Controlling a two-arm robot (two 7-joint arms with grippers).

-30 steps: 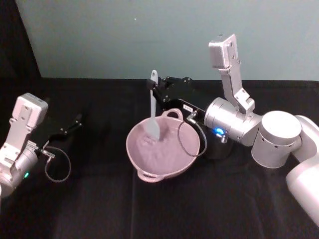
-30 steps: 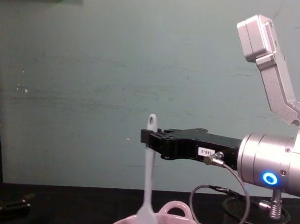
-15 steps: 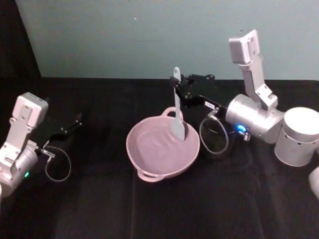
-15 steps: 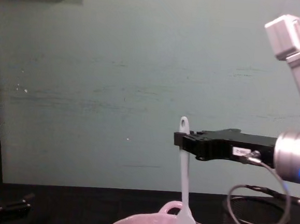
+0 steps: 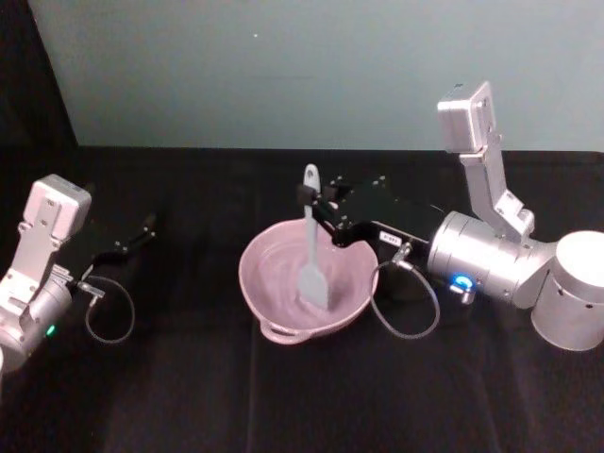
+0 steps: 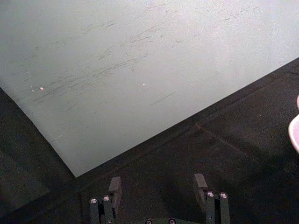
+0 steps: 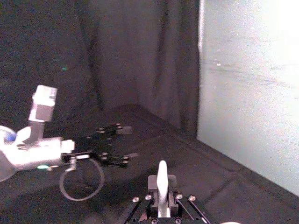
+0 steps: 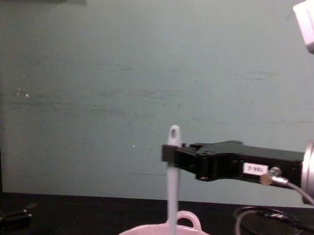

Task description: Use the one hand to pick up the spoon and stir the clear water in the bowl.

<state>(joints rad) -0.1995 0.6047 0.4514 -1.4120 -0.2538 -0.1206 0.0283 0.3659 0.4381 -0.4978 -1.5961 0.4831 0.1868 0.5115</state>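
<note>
The pale pink bowl [image 5: 253,293] sits mid-table, its loop handle [image 8: 187,220] toward the back. The white spoon [image 5: 310,231] stands upright in it, scoop down in the bowl's middle, where the clear water hardly shows. My right gripper [image 5: 310,199] reaches in from the right and is shut on the spoon's upper handle just below the hole, as the chest view also shows with the spoon [image 8: 172,176] and gripper [image 8: 169,154]. In the right wrist view the handle [image 7: 161,181] rises between the shut fingers. My left gripper [image 5: 142,232] rests open at the table's left, apart from the bowl.
A black wire-mesh cup [image 8: 268,227] stands right of the bowl, under my right wrist. A cable loop [image 5: 404,307] hangs from that wrist beside the bowl's rim. Black cloth covers the table, with a pale green wall [image 8: 94,91] behind it.
My right gripper carried the spoon around inside the bowl: the scoop went from the left part to the right rim, then back to the middle and nearer me. The left arm stayed still.
</note>
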